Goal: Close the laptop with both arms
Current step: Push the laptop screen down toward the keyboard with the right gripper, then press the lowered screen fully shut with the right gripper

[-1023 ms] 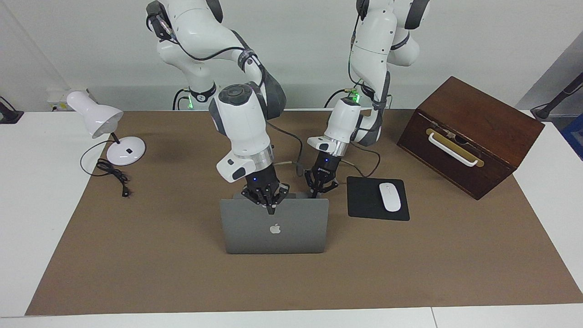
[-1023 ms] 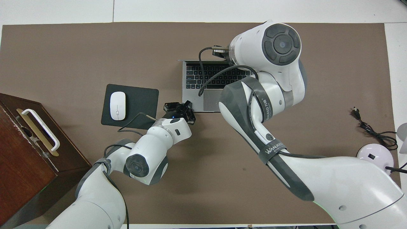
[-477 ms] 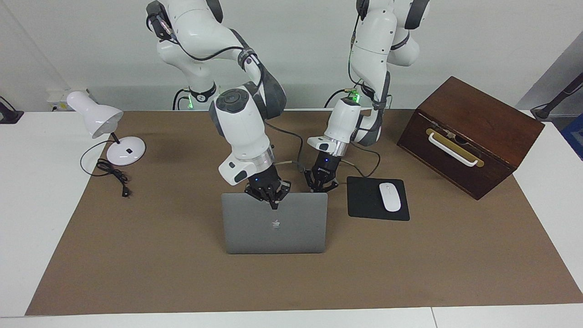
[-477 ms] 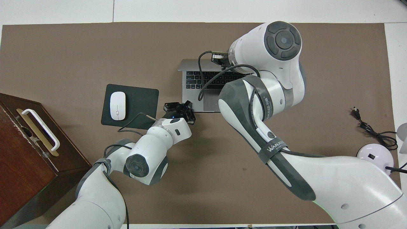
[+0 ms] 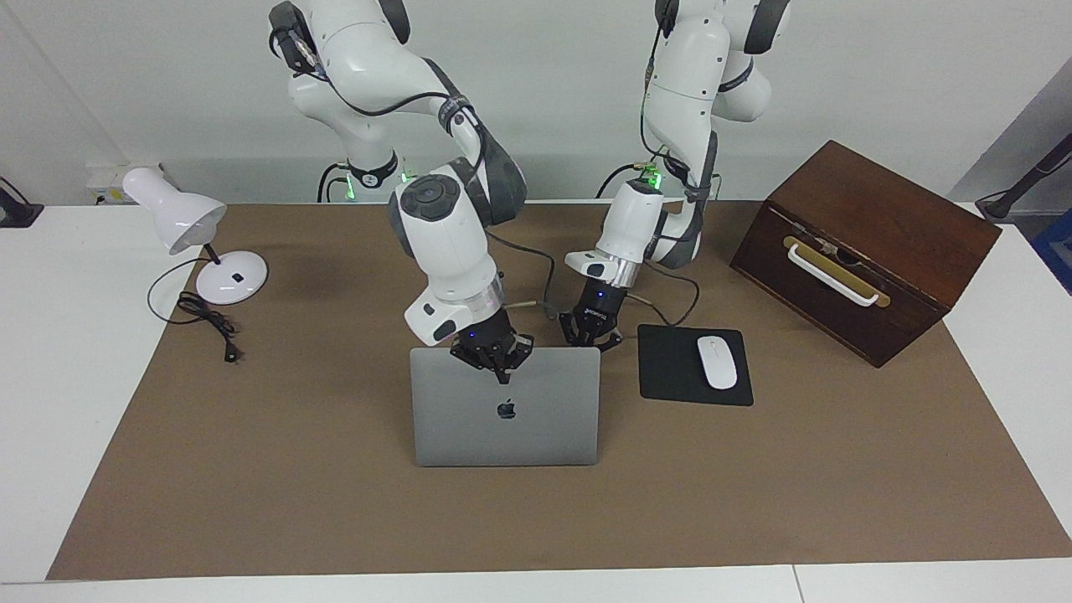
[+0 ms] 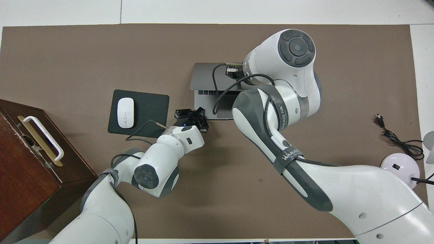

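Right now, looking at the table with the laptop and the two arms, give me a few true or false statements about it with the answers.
1. The laptop is fully shut. False: its lid is tilted partway down and one row of keys shows in the overhead view.
2. The right gripper is at the lid's top edge. True.
3. The white mouse lies on the laptop. False: it lies on the black mouse pad beside it.
4. The left gripper is at the laptop's corner nearest the mouse pad. True.
5. The wooden box stands open. False: it is closed.
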Robot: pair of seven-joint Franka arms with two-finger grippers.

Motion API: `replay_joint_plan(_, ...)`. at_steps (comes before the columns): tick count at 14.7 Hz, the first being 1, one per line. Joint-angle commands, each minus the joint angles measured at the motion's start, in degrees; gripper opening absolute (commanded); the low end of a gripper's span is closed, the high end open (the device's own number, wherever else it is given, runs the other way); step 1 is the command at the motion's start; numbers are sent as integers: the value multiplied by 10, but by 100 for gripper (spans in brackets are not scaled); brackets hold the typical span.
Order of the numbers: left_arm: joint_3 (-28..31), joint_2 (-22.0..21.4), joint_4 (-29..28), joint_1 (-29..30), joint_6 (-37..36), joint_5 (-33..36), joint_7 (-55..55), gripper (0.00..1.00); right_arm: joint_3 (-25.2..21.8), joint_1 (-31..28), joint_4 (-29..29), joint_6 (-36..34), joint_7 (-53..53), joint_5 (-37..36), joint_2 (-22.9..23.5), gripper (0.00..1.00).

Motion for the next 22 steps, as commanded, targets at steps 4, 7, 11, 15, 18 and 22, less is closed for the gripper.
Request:
replay_joint_plan(4, 0, 33, 8, 4, 5, -9, 16, 0, 3, -2, -22, -3, -16, 47, 9, 0)
replay_joint_plan(7, 0, 33, 8, 4, 5, -8, 16, 0, 3, -1, -23, 1, -16, 49, 14, 0)
replay_joint_plan(11, 0, 33, 8, 4, 5, -8, 17, 0, 4, -1, -44, 25, -15, 51, 16, 0)
replay_joint_plan(15, 0, 33, 7, 4, 4, -8, 28, 0, 4, 0, -51, 32, -14, 52, 16, 0)
replay_joint_plan(18, 0, 34, 7, 4, 5, -8, 29, 0, 4, 0, -59, 44, -14, 55, 16, 0)
replay_joint_plan(22, 1, 39, 7, 4, 5, -8, 29, 0, 4, 2, -65, 53, -14, 68, 16, 0)
